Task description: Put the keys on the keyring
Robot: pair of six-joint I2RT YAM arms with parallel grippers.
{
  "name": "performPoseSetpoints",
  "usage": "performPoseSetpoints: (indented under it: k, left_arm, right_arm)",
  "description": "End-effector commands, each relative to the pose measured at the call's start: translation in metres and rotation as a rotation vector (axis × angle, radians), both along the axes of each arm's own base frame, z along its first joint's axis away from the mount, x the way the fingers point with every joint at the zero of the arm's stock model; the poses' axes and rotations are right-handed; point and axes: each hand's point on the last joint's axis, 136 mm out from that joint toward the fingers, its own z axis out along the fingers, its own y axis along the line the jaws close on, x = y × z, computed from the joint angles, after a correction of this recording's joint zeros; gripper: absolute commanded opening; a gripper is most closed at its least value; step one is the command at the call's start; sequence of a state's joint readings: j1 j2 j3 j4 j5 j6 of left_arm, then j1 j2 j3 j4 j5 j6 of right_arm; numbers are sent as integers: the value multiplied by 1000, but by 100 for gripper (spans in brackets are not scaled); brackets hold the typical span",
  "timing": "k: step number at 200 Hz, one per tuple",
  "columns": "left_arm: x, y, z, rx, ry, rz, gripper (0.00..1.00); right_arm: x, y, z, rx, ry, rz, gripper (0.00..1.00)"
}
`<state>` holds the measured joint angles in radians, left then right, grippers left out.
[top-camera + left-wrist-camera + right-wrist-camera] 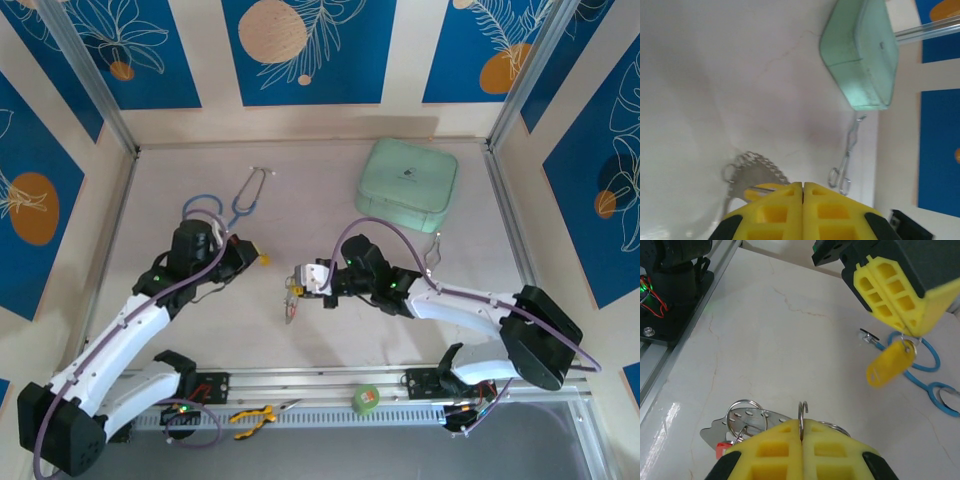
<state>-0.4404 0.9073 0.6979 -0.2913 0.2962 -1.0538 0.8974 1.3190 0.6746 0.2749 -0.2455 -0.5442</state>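
My right gripper (299, 283) (801, 428) is shut on the thin silver keyring (801, 412), which stands edge-on between its fingers. A bunch of silver keys (290, 308) (760, 420), smaller rings and a small red tag (722, 449) hangs from it just above the table. In the left wrist view the same bunch (752, 172) shows as a jagged fringe. My left gripper (252, 255) (803, 186) (907, 332) is shut on the small ring of a yellow key tag (264, 259) (888, 366), which dangles from its tips. The two grippers face each other with a gap between them.
A blue stethoscope (235, 205) (927, 372) lies behind the left gripper. A mint-green case (407, 185) (860, 55) sits at the back right, with a pair of silver forceps in front of it. A green tape roll (366, 400) and yellow pliers (255, 415) rest on the front rail.
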Motion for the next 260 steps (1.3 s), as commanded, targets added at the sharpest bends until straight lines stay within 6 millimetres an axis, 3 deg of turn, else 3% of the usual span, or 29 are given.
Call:
performPoseSetpoints:
  k: [1, 28, 85, 162, 260]
  left_arm:
    - [-5, -15, 9, -106, 16, -5, 0]
    - [-13, -28, 15, -135, -3, -58, 0]
    - [-22, -45, 9, -177, 16, -85, 0]
    - [-33, -54, 6, -147, 21, -140, 0]
    - [-41, -50, 5, -101, 20, -174, 0]
  right_arm:
    - [-1, 12, 20, 67, -10, 33, 0]
    - [1, 11, 16, 65, -16, 40, 0]
    - [5, 15, 21, 74, -26, 44, 0]
    - [17, 18, 22, 78, -63, -9, 0]
    - [33, 15, 23, 64, -110, -89, 0]
